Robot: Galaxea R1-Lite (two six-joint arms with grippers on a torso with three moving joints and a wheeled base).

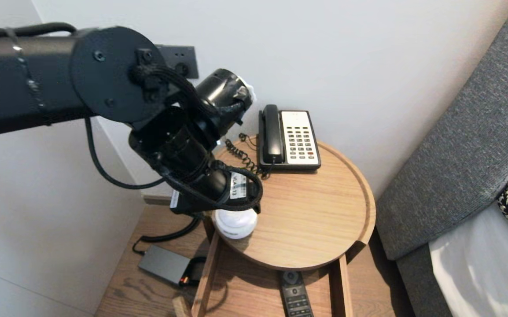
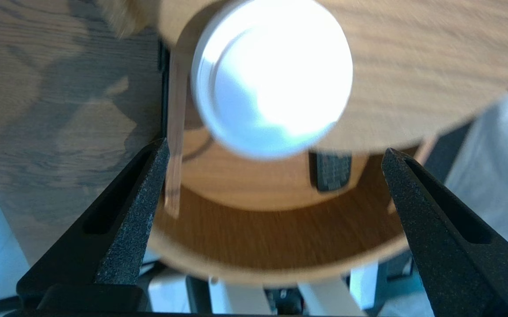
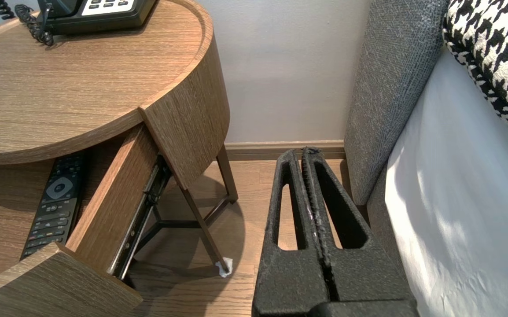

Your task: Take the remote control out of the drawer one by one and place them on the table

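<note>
Left wrist view: L gripper [image 2: 275,145] hangs above white round container [image 2: 271,75], jaws wide apart, gripping nothing. Container sits on round wood table [image 1: 324,211] near its left-front rim, well apart from phone [image 1: 289,138]. Remote [image 1: 296,295] lies in open drawer [image 1: 205,281] below. R gripper [image 3: 305,152] closed, empty, low beside bed [image 3: 456,220].

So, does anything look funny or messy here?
Yes. The drawer hangs open with a remote inside. The white cup, under the open left tool, sits right at the edge of the table. A white scrap lies on the floor by a table leg.
</note>
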